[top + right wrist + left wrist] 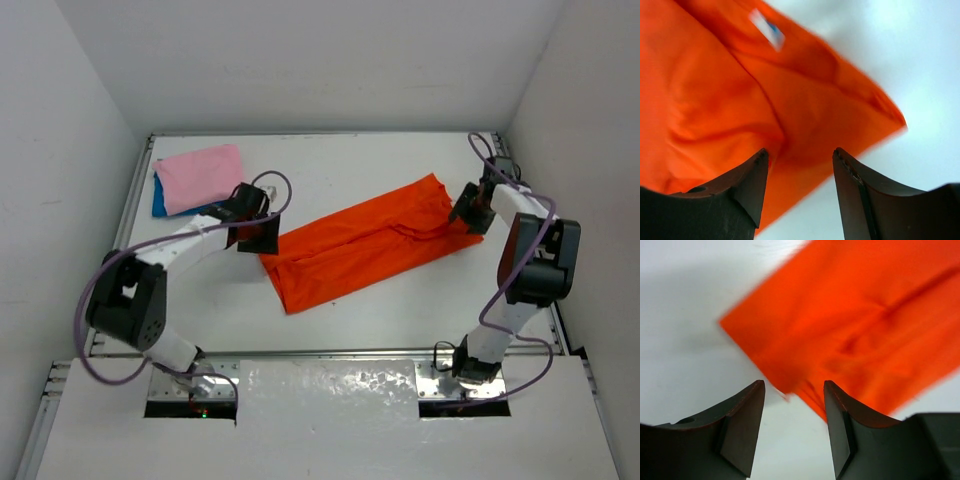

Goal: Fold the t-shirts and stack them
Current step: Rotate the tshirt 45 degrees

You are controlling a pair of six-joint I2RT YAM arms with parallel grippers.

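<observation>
Bright orange-red cloth t-shirt [365, 245] folded into long strip, lying diagonal at centre of white desk [420, 300]. Left end effector [262, 236] part-open at strip's left corner, gripping nothing. Right end effector [468, 212] part-open over right end, gripping nothing. Light pink folded shirt [200, 175] atop blue shirt [159, 205], far-left corner.

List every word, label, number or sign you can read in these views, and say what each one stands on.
No text can be read.
White neck label with a blue mark, on the orange-red t-shirt: too blurred to read.
No other writing shows in any view.
</observation>
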